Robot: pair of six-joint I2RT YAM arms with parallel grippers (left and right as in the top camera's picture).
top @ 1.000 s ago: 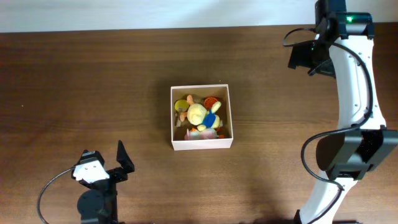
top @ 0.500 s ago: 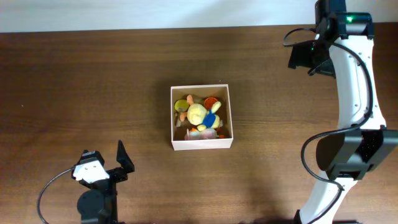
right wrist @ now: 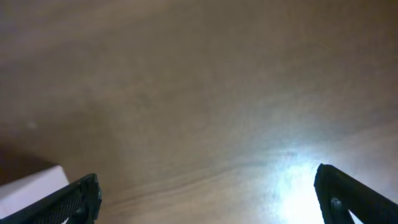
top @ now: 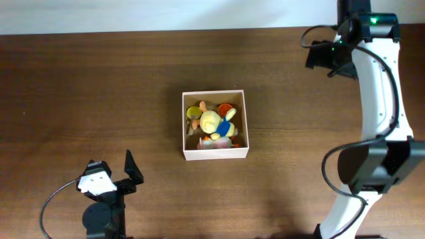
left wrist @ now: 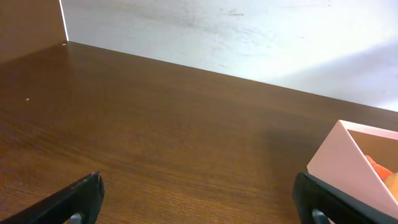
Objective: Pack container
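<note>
Sitting unmoved, the container (top: 216, 153) lies just ahead-right of my left claw (left wrist: 199, 202), toys (top: 211, 121) heaped inside. Only my right claw (right wrist: 208, 196) has shifted slightly, well apart from it. Both claws spread wide, empty. Packing looks finished, I'd judge.

The table (top: 99, 86) is dark brown wood grain and fills nearly the whole overhead frame, ending at a white wall (top: 133, 13) along the top edge. One box (top: 216, 154) sits flat on it, just right of centre, square to the table's edges, with bare wood on every side. In the left wrist view the table (left wrist: 155, 124) runs back to the wall (left wrist: 249, 31), and the box's (left wrist: 348, 168) near corner shows at lower right. The right wrist view shows blurred wood (right wrist: 186, 74) with glare at lower right.
</note>
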